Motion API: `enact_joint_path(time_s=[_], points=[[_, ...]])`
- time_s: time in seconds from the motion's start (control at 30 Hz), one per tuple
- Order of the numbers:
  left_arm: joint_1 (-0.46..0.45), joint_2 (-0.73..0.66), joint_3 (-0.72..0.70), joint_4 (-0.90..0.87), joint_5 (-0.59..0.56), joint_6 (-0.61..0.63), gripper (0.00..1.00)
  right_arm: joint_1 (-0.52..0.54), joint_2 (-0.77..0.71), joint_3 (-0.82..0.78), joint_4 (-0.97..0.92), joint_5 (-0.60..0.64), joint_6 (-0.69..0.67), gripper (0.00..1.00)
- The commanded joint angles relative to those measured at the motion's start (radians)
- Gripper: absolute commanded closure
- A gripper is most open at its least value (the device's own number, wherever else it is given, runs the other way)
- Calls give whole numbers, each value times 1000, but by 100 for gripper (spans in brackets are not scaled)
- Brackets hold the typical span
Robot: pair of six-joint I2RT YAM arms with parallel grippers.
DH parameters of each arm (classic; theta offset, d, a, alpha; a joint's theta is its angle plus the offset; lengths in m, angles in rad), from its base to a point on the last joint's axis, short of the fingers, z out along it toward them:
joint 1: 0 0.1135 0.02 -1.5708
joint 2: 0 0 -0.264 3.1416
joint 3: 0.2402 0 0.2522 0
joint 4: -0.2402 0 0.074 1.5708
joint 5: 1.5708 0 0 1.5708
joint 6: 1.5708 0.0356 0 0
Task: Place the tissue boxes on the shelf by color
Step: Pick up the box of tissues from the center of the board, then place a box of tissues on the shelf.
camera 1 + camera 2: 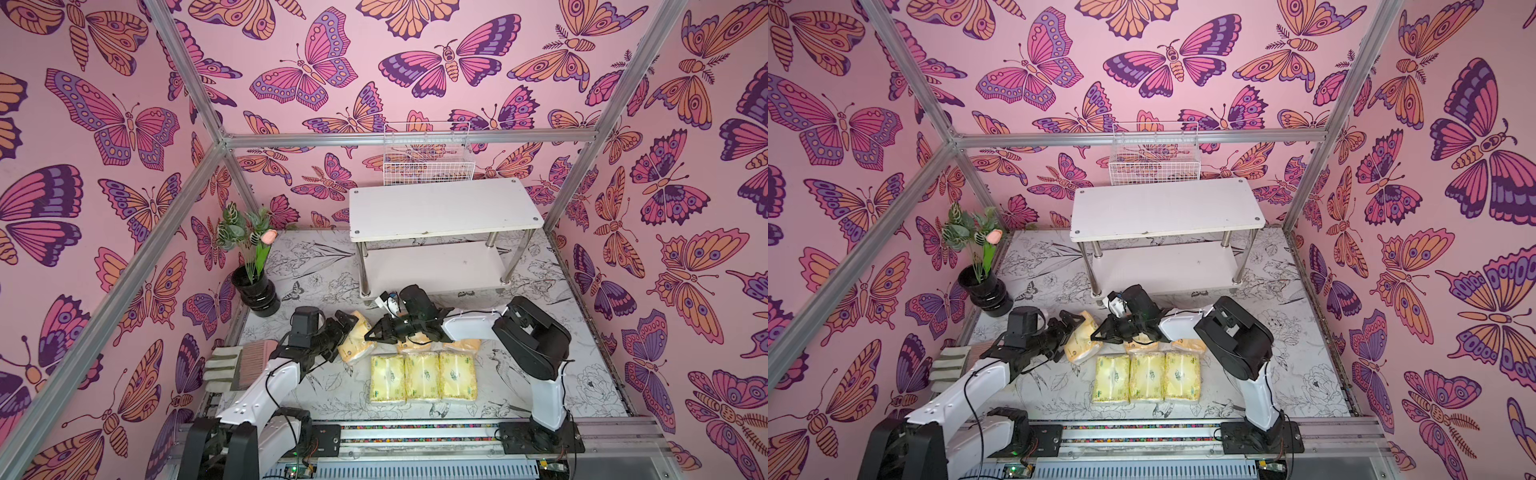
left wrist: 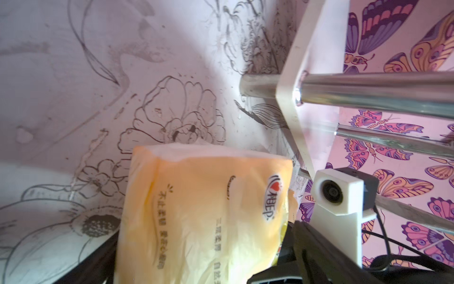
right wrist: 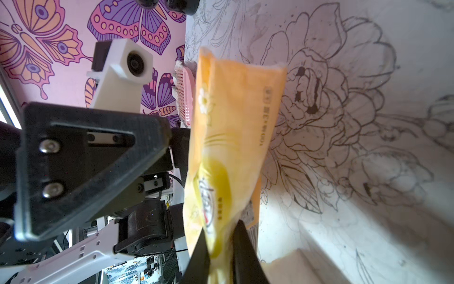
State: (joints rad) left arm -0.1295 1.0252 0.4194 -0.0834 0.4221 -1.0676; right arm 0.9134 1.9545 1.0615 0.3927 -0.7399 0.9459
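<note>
Pinched shut at one end by the right pincer (image 1: 370, 334): one orange-yellow pack (image 1: 353, 345), tilted, near the front left leg (image 1: 364, 278) of the shelf (image 1: 440, 208). Whether clear of the tabletop (image 1: 316, 270), impossible to tell.

Visible in both top views only: a second orange pack (image 1: 415, 344) and a third orange pack (image 1: 467, 344), half hidden under the right arm. Just in front of them, a row of three pale yellow-green packs (image 1: 422, 376), flat and side by side. Also there alone: wire basket (image 1: 428, 158) behind the shelf, black vase (image 1: 255, 291) at the tabletop's back left corner, glove (image 1: 224, 370) at the left edge.

Shown by the right wrist view alone: wrapper squeezed thin between two dark fingers (image 3: 243, 250), the left pincer's black finger plate just beside the pack, a pink brush (image 3: 184, 98) beyond.

Shown by the left wrist view alone: the pack's printed face with its red-rimmed logo (image 2: 272, 199), plus the lower shelf board's corner (image 2: 294, 103) and a chrome leg close past the pack's far end.

Open tabletop between held pack and vase, and right of the pale row up to the side rail. Tight room at the meeting of the two pincers.
</note>
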Motion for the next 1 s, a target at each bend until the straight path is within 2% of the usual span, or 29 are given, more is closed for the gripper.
enact_joint_path(time_s=[0.0,0.13,0.27,0.47,0.67,0.97], points=[[4,-63,81,-102,-28,67,1,-16,-106,-31,6,-8,0,94],[4,-101,136,-167,-71,103,0,-69,-208,-97,-17,9,-5,97],[5,-118,181,-226,-93,147,0,-173,-305,-165,-48,21,-18,97],[5,-113,209,-261,-79,190,0,-327,-347,-172,-90,42,-43,97],[1,-98,209,-280,-66,211,0,-395,-215,-69,-49,60,-20,97],[-28,-69,213,-289,-51,240,1,-400,11,127,-21,86,18,95]])
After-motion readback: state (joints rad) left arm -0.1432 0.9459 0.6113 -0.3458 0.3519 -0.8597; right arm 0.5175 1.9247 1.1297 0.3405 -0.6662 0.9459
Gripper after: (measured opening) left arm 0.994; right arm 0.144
